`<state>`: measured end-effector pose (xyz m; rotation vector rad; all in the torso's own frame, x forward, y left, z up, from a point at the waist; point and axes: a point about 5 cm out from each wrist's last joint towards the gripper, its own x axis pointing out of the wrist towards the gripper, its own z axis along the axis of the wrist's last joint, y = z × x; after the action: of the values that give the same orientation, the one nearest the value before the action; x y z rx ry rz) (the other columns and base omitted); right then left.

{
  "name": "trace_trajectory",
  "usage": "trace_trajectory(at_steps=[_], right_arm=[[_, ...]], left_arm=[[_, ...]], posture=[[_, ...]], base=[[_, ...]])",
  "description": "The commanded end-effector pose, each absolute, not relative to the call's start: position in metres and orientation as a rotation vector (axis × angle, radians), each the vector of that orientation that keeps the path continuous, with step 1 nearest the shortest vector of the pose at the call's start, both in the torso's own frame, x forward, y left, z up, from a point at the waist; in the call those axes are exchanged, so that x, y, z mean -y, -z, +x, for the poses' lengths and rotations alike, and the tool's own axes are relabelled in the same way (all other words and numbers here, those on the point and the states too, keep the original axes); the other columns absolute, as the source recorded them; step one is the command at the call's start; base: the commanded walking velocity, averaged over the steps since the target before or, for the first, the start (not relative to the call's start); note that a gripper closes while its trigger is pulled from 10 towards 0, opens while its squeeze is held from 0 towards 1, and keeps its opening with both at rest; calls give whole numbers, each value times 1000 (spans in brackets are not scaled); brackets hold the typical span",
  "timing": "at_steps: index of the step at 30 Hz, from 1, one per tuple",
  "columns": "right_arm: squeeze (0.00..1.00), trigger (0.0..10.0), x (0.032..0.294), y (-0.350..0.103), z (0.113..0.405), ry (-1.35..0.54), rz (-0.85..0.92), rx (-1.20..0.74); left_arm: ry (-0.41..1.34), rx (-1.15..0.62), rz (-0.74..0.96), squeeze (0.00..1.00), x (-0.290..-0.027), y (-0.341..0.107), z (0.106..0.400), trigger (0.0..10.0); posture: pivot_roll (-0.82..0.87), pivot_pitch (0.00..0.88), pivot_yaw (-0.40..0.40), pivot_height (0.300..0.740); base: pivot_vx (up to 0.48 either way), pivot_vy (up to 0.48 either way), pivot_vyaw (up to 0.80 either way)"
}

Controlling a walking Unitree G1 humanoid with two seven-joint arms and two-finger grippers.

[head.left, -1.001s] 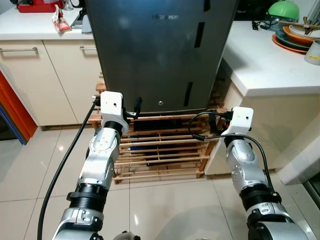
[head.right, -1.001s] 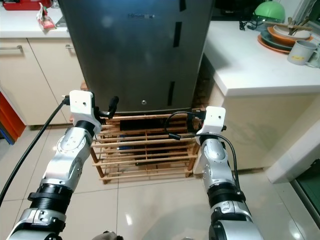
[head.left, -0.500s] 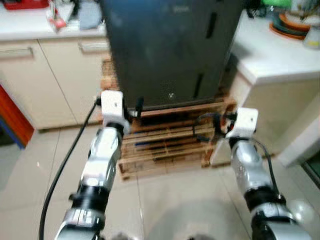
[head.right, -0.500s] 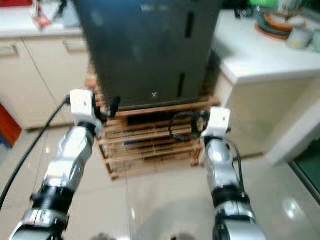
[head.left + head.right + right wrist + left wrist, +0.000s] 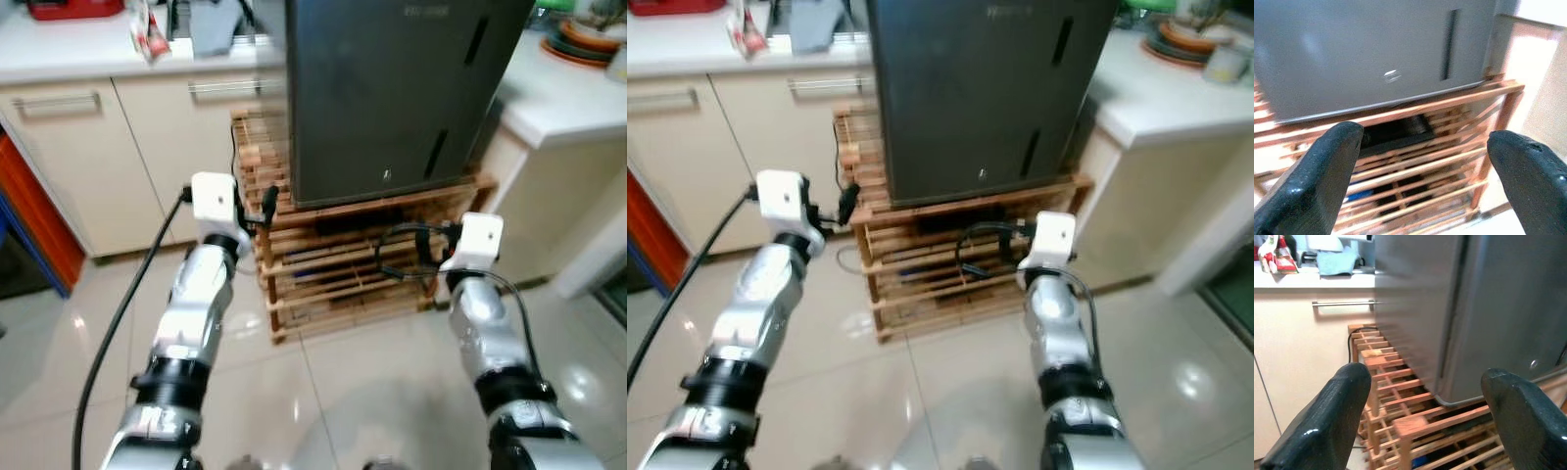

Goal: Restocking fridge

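one dark fridge (image 5: 392,88) at 12 o'clock, door closed, raised on one wooden rack (image 5: 343,264) to clear the floor. we hold two arms out ready: left gripper (image 5: 1425,421) and right gripper (image 5: 1425,181), fingers released, grasping nothing, facing the rack.

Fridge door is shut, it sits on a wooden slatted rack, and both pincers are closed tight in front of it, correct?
Not quite: both pincers are open and empty. The left wrist view shows the left pincer with its fingers wide apart, and the right wrist view shows the same for the right pincer. The fridge is shut and does sit on the wooden slatted rack.
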<state>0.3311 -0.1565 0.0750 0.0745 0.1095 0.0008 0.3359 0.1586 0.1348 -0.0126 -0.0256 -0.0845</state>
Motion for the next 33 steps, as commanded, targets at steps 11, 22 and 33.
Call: trace_trajectory(at_steps=[11,22,33], right_arm=[[118,10000,169,-78,323,11,25,-68],[122,10000,167,-81,324,4,20,-62],[110,10000,166,-89,328,17,26,-26]], left_arm=[[101,13,-11,0,-149,-136,339,10000],[81,16,-16,0,-152,-136,339,10000],[111,97,35,0,-142,-146,338,10000]], posture=[[-66,0,10,740],[-60,0,3,740],[-62,0,2,740]], base=[[0,480,-776],[0,478,-759],[0,218,-413]])
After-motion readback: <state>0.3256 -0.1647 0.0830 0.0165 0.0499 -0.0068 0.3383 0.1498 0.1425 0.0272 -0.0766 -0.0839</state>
